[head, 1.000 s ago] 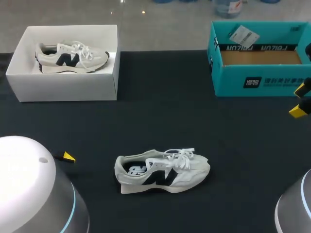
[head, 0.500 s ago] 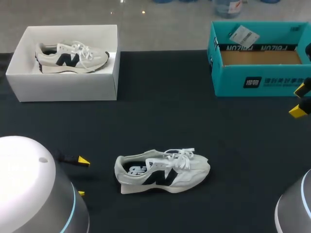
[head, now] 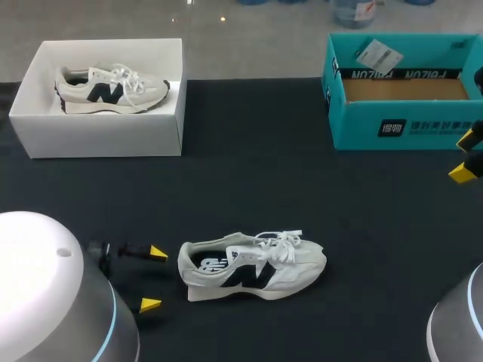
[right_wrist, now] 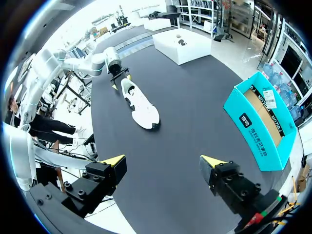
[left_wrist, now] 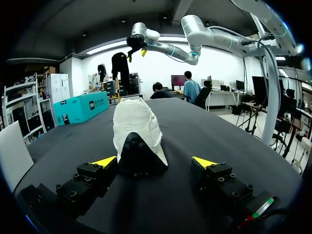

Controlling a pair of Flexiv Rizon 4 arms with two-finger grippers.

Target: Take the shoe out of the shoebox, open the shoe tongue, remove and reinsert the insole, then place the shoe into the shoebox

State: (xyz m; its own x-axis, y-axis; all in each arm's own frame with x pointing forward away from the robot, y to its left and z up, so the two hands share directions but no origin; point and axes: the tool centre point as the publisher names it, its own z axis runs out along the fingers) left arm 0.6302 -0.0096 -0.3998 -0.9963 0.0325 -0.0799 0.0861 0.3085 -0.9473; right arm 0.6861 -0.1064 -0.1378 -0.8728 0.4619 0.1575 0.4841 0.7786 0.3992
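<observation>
shoe (head: 253, 264) out of box, upright on black surface (head: 302, 188), toe pointing right, big logo on side. left claw (head: 153, 279) just off heel, fingers spread wide, holding nothing. its wrist cam: shoe heel (left_wrist: 136, 136) dead ahead of yellow tips, no contact. right claw (head: 466, 156) half cut off at edge near teal box (head: 407, 124), also wide open and empty. teal box has print on front, plus paper tag (head: 379, 54) inside, too small to make out. white box (head: 106, 128) holds second shoe (head: 112, 88).
</observation>
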